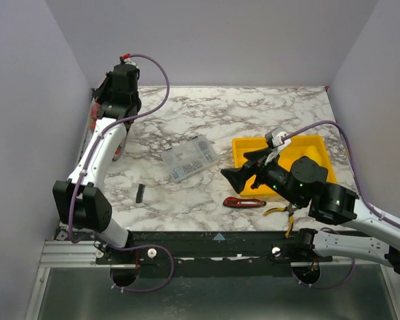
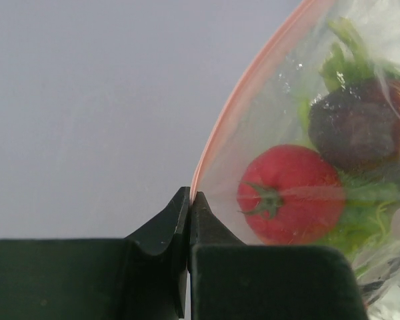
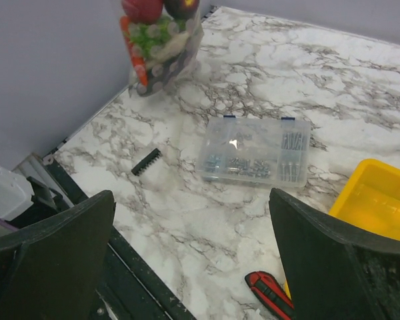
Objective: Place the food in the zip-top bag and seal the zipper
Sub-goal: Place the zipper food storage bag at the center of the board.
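Observation:
In the left wrist view my left gripper (image 2: 189, 200) is shut on the zipper (image 2: 220, 127), the pink strip along the edge of the zip-top bag (image 2: 267, 120). Through the clear plastic the food shows: a red tomato (image 2: 290, 193), a purple eggplant (image 2: 353, 127) and green leaves (image 2: 340, 60). The right wrist view has the bag (image 3: 161, 40) hanging upright at the far left corner, food packed inside. From above, the left gripper (image 1: 110, 103) is raised at the back left wall and hides the bag. My right gripper (image 1: 237, 180) (image 3: 190, 195) hovers open over the table's middle, holding nothing.
A clear compartment box (image 1: 190, 158) (image 3: 257, 150) lies mid-table. The yellow tray (image 1: 313, 150) sits at the right, partly under the right arm. A red-handled knife (image 1: 245, 202) (image 3: 270, 293) and yellow-handled pliers (image 1: 280, 211) lie near the front edge. A small black part (image 1: 141, 193) (image 3: 147, 162) lies front left.

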`<state>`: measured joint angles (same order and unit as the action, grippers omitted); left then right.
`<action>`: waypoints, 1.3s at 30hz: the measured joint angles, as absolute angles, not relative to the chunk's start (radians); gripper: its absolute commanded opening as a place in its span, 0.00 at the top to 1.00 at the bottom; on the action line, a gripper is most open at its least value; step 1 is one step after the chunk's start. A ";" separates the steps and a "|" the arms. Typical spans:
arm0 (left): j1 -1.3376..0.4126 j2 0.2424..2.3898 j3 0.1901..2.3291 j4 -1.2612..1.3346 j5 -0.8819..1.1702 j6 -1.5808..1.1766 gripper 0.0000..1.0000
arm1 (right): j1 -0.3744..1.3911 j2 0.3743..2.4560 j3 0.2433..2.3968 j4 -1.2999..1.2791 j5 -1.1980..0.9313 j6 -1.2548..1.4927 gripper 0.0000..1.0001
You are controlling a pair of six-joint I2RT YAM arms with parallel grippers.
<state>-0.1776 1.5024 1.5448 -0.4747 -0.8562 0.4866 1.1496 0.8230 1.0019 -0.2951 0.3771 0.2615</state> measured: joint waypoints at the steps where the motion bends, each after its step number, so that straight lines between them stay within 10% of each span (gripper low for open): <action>1: -0.178 1.525 1.545 -0.429 -0.870 0.534 1.00 | 1.150 0.818 1.002 -0.298 0.377 0.270 0.00; 8: -0.187 1.728 1.605 -0.131 -0.942 0.751 1.00 | 1.150 0.758 0.994 -0.317 0.386 0.320 0.00; 15: -0.274 1.901 1.898 -0.434 -0.824 0.496 0.94 | 1.150 0.754 0.993 -0.318 0.398 0.344 0.00; 29: -0.440 1.969 2.032 -0.759 -0.476 0.076 0.13 | 1.150 0.761 0.993 -0.318 0.402 0.368 0.00; 39: -0.450 1.720 1.927 -0.808 -0.044 -0.146 0.01 | 1.150 0.765 1.009 -0.385 0.514 0.394 0.00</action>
<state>-0.4503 1.7203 1.9270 -0.8078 -0.0444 -0.1455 1.1496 0.7650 1.0088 -0.3855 0.5137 0.3943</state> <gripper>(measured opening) 0.979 0.998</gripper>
